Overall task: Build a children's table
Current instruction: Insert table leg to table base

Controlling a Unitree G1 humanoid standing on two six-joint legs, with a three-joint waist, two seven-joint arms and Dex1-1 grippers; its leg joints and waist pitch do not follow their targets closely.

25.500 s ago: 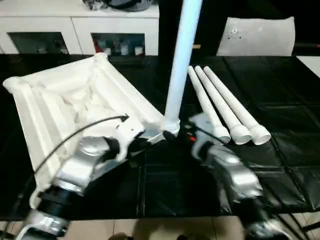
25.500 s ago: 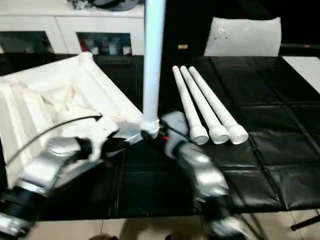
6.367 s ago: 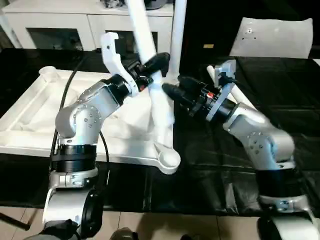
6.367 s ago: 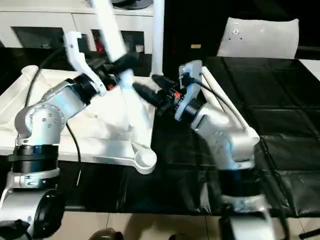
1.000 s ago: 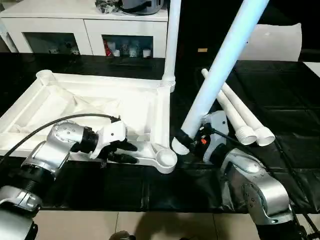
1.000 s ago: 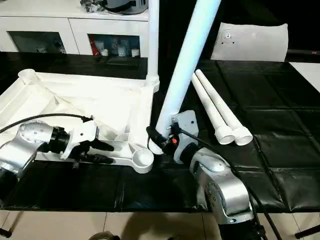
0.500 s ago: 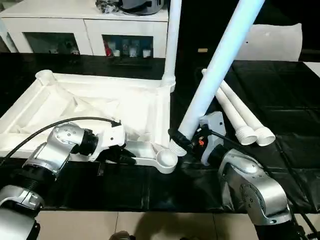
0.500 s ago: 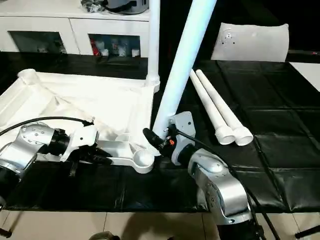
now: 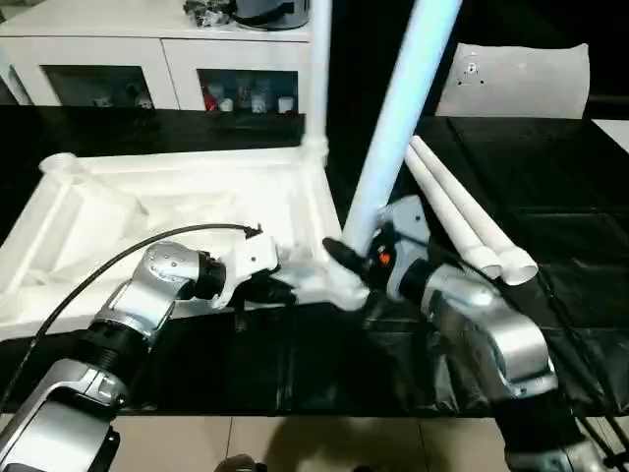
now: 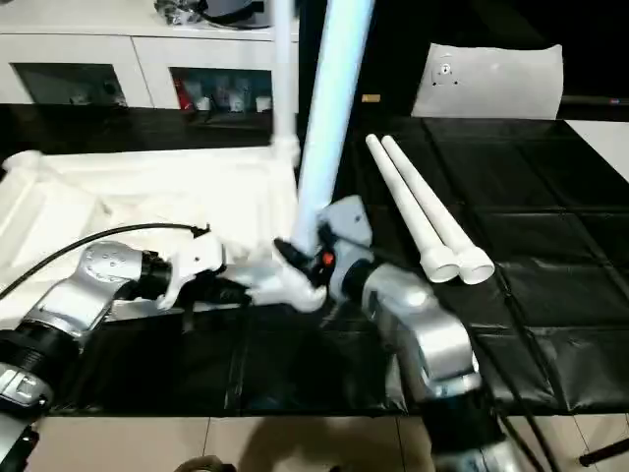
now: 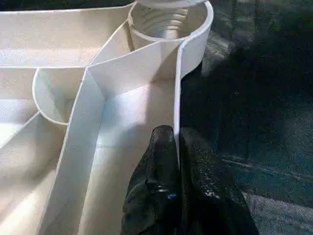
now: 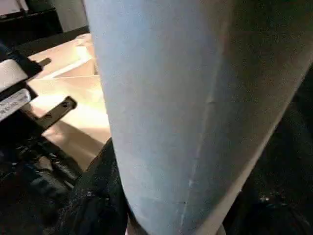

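White plastic everywhere I look: the tabletop (image 9: pixel 177 211) lies upside down on the black mat (image 9: pixel 550 285), ribs up, and my left gripper (image 11: pixel 177 147) has its two fingers pinched together on the thin outer rim wall, just short of the near corner socket (image 11: pixel 166 19). In the left wrist view that socket sits straight ahead of the fingertips, its threaded inside visible, with something white just entering at its mouth.

By my reckoning I'm about a quarter done and working on the second quarter. One leg (image 9: pixel 318 69) already stands upright in the far corner beyond my right gripper. The second leg (image 9: pixel 398 108) is in my right gripper (image 9: pixel 344 258), which is closed round its thick lower end; it leans away from me and to the right, its foot right at the near socket. Whether it has seated or merely rests on the lip, I cannot tell, as the spot is blurred in the head views. Two more legs (image 9: pixel 462 211) lie side by side on the mat, off to the right of my right gripper and well apart from it, wide ends toward me.

The legs are long smooth tapered tubes, and the held one fills my right wrist view with a faint seam down it. The far left corner socket (image 9: pixel 57 163) stands empty.
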